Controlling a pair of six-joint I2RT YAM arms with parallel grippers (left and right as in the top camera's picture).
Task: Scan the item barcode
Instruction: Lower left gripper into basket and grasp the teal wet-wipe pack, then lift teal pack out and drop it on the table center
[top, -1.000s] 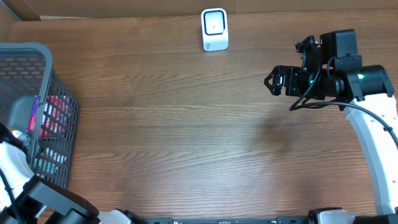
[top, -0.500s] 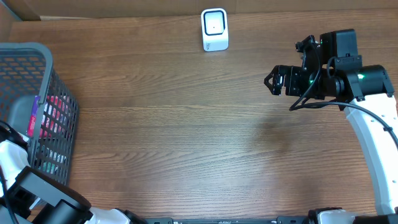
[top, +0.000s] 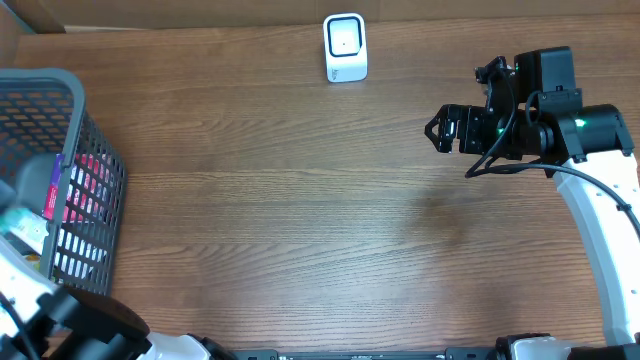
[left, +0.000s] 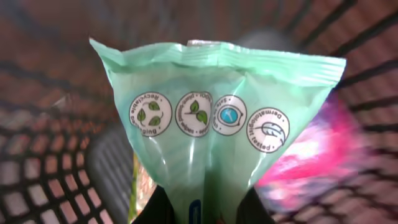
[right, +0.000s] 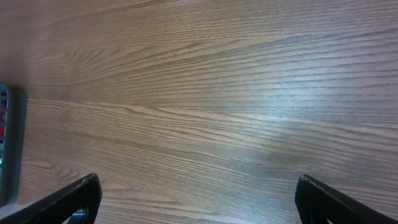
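Left gripper (left: 202, 210), barely visible, clenched on green pouch (left: 217, 118); round-icon lettering partly readable; basket (left: 43, 180) blurred. Right gripper (right: 199, 200) released.

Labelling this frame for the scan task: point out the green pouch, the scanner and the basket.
green pouch (left: 217, 149), left wrist view, middle of its front face.
scanner (top: 345, 46), overhead view, its white front panel.
basket (top: 97, 215), overhead view, its right mesh wall.
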